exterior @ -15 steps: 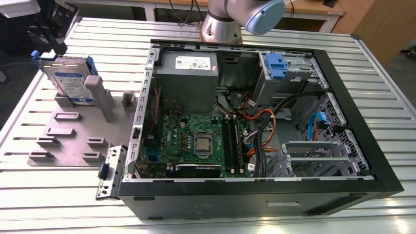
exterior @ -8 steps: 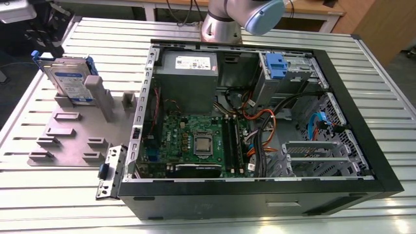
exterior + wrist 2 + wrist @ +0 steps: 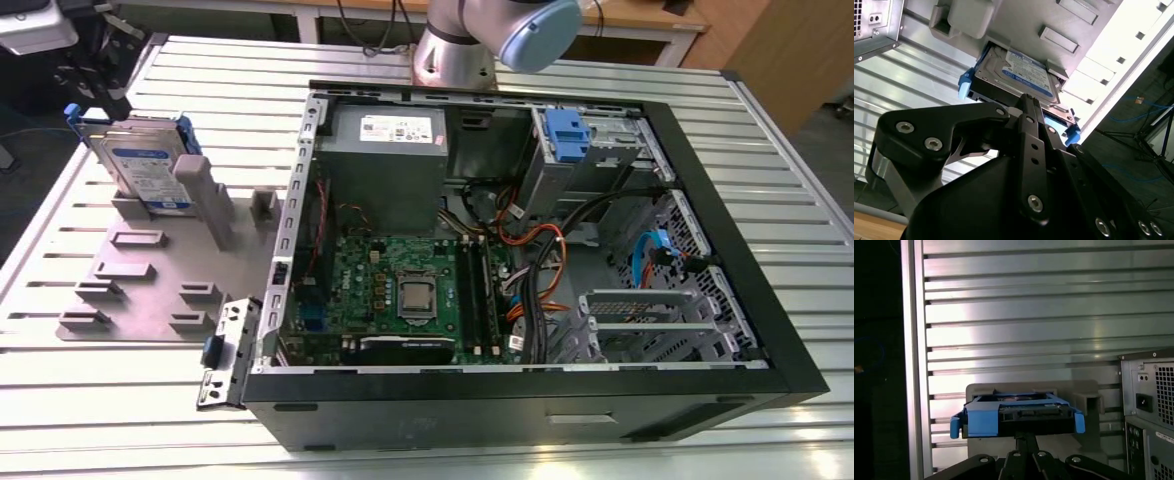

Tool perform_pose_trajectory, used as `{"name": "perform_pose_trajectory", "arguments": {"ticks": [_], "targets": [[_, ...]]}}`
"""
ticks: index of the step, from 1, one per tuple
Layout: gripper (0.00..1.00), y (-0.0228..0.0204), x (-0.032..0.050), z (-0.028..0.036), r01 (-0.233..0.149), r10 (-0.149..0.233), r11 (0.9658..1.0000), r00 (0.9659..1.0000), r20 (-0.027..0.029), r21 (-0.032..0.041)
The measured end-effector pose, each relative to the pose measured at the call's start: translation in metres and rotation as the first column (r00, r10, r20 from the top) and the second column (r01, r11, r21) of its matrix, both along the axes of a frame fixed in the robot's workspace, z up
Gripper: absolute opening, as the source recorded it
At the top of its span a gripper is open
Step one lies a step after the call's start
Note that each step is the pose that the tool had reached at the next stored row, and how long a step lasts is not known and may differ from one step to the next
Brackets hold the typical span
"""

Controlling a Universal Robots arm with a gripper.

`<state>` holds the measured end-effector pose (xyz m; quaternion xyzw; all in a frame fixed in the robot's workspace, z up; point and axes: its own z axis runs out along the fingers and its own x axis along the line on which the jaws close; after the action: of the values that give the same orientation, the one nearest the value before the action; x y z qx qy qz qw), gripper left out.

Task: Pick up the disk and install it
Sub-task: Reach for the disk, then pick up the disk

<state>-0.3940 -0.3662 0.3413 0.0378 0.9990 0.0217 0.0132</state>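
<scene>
We see the disk (image 3: pixel 144 165) standing on edge in the grey fixture plate (image 3: pixel 147 300), near the table's (image 3: pixel 80 400) edge on the exterior view's left, outside the computer case (image 3: pixel 467 420). In the first wrist view our gripper (image 3: pixel 1024 439), fingertips drawn together and empty, points straight at the disk (image 3: pixel 1019 415). The disk's long edge runs crosswise ahead of the gripper, not touching it.
</scene>
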Motion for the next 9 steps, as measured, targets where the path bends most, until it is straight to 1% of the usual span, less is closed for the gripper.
{"name": "perform_pose_trajectory", "arguments": {"ticks": [2, 9], "targets": [[0.11, 0.0030, -0.0010, -0.0026, 0.000, 0.000, 1.0000, 1.0000, 0.0000, 0.0001], [0.11, 0.0031, -0.0010, -0.0029, 0.000, 0.000, 1.0000, 1.0000, -0.0003, -0.0011]]}}
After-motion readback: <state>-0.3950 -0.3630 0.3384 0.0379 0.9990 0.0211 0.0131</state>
